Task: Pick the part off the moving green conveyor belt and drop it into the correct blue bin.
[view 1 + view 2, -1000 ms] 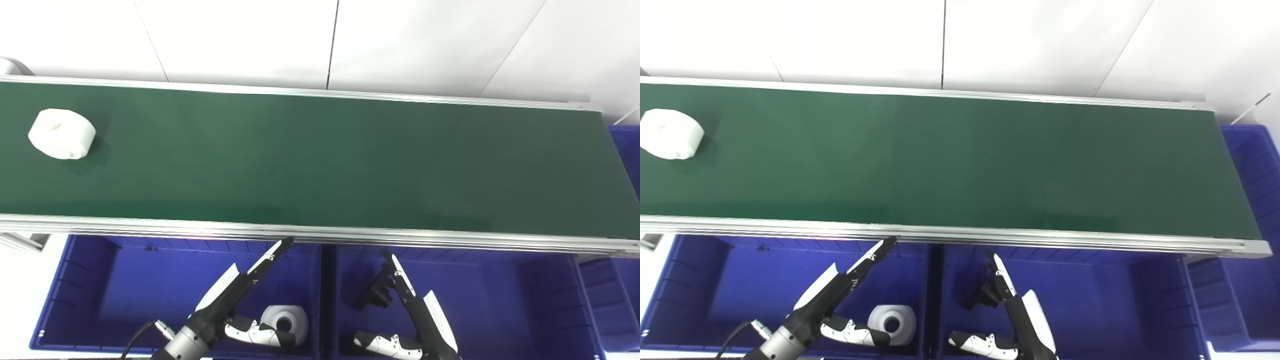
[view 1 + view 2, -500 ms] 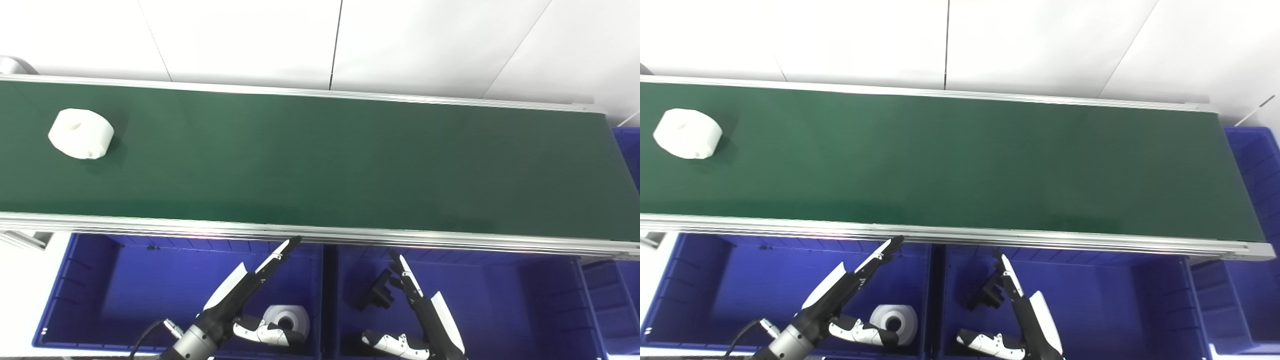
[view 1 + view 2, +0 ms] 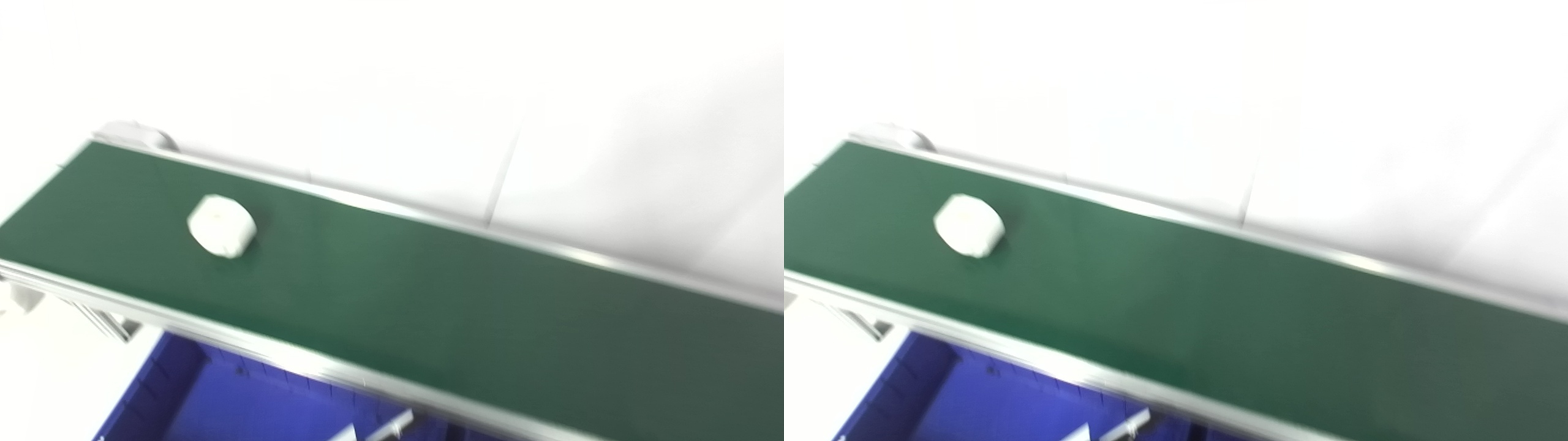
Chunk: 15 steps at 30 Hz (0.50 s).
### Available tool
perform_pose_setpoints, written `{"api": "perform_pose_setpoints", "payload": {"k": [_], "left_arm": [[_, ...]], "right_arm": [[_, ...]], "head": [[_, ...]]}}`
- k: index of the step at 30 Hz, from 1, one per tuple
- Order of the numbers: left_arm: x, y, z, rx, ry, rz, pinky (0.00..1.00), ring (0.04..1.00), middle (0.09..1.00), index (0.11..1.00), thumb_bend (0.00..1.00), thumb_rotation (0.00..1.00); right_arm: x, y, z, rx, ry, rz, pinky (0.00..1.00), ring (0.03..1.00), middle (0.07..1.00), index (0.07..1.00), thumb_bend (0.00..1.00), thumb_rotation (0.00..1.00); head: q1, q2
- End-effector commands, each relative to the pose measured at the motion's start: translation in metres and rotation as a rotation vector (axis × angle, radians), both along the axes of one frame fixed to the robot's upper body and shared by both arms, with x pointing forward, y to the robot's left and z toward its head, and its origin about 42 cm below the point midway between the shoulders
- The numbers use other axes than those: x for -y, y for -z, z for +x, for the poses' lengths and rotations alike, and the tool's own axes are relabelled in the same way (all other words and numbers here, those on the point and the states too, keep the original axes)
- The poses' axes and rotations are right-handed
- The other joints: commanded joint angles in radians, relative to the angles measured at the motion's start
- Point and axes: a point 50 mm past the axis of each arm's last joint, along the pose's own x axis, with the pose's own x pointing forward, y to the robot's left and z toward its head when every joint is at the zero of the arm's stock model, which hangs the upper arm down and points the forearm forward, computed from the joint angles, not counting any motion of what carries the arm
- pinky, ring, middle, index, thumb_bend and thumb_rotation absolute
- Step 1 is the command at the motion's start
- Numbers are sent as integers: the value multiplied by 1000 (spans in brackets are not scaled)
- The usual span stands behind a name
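The white part lies on the belt near its left end, untouched, so this looks like the waiting step before the pick. Next, a hand has to meet the part as it travels and close around it. Only the left hand's fingertips show at the bottom edge; whether that hand is spread, I cannot tell. The right hand is out of view. Only part of a blue bin shows, and everything is blurred.
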Motion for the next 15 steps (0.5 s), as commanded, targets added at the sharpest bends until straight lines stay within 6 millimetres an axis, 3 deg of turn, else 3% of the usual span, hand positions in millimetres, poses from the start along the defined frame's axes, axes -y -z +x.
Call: {"api": "perform_pose_setpoints", "payload": {"k": [1,5,9,15], "left_arm": [[-1,-5,4,51,-14,-34,877,974,1000,982,816,449],[-3,-6,6,77,2,5,839,960,1000,973,816,502],[-4,-10,9,96,-1,1,835,951,994,967,811,481],[-7,-35,10,187,-71,-41,821,929,972,945,809,481]], "right_arm": [[-2,-4,3,60,-14,40,994,1000,1000,1000,908,563],[-5,-1,6,63,-10,44,1000,1000,1000,1000,898,548],[-7,0,8,64,-12,55,1000,1000,1000,1000,885,533],[-8,-1,10,70,-23,53,1000,1000,1000,1000,884,535]], "head": [[0,0],[-8,-9],[-15,-10],[-28,-1]]}}
